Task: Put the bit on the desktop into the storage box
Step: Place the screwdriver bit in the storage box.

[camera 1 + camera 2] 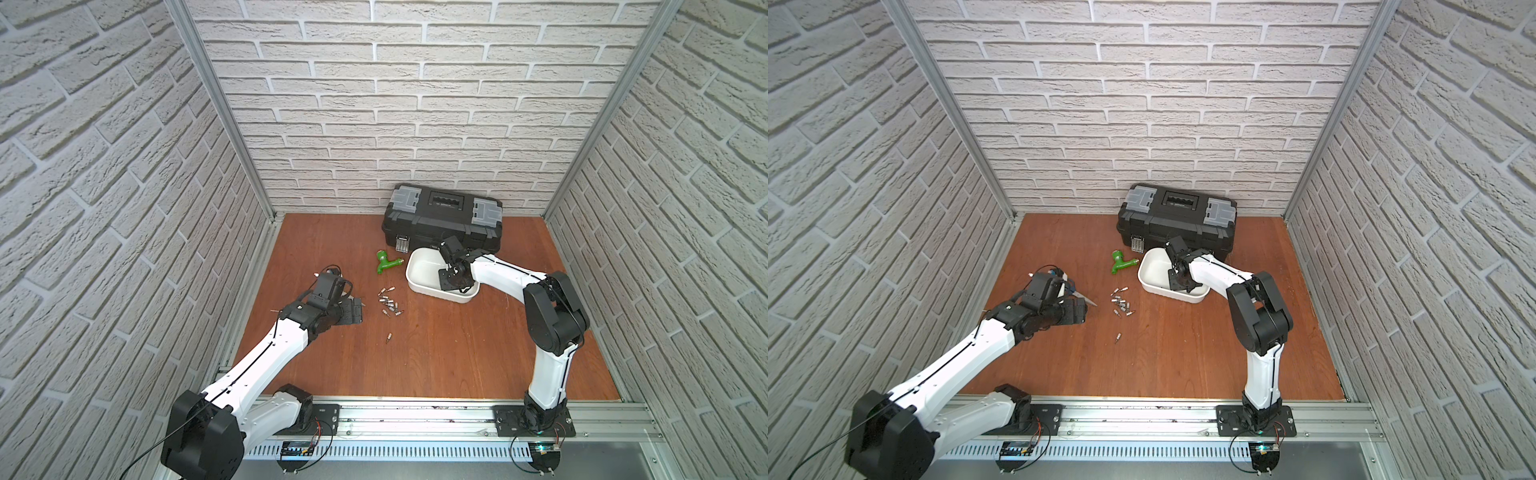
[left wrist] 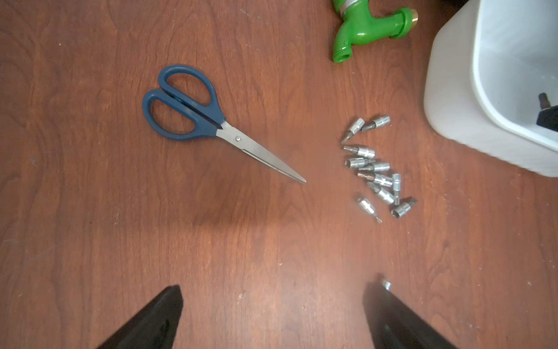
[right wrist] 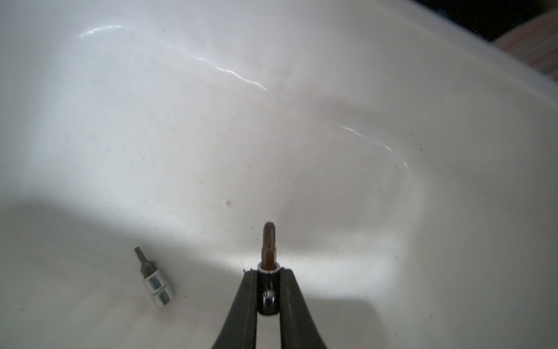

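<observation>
The white storage box stands on the reddish desktop in front of the toolbox. My right gripper hangs inside it, shut on a bit whose brown tip points past the fingers. Another bit lies on the box floor beside it. Several silver bits lie clustered on the wood left of the box, and a lone bit lies nearer the front. My left gripper hovers open over bare wood left of the cluster, and the lone bit peeks out by one finger.
A black toolbox with grey latches sits at the back wall. A green tap fitting lies left of the box. Blue-handled scissors lie by the left gripper. Brick-pattern walls enclose three sides.
</observation>
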### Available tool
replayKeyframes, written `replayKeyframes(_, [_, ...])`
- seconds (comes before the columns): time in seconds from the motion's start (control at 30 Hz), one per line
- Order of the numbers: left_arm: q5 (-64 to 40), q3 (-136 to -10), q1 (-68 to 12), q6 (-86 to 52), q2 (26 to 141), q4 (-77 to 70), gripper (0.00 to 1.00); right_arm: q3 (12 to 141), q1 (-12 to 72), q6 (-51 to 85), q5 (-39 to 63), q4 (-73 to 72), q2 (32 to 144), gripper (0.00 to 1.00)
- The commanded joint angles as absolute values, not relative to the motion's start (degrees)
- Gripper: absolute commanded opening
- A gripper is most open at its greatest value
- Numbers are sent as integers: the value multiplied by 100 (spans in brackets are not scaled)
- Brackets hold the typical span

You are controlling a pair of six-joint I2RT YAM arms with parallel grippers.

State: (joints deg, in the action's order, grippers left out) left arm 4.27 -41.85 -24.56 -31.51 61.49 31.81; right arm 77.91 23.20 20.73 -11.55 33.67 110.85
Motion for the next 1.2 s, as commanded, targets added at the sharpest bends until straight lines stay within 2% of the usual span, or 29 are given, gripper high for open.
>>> replayKeyframes(0.0, [506,-4338,-2502,-3061,6179,3179,98,7866,2301,2040,-1186,3252,11113,11])
replayKeyframes(0.33, [493,-4334,-2505,-3077,6189,3170,98,7847,2294,2042,-1178,3252,11163,12])
replayKeyframes(0.67, [514,-4361,-2531,-3093,6135,3230,99,7889,2286,1978,-1210,3378,10976,21])
replayKeyframes(0.9, [537,-4415,-2599,-3089,6109,3311,99,7852,2286,1865,-1335,3485,10637,47])
replayKeyframes(1.17, [525,-4416,-2883,-3096,6034,3305,98,7642,2285,1819,-1529,3559,9759,53])
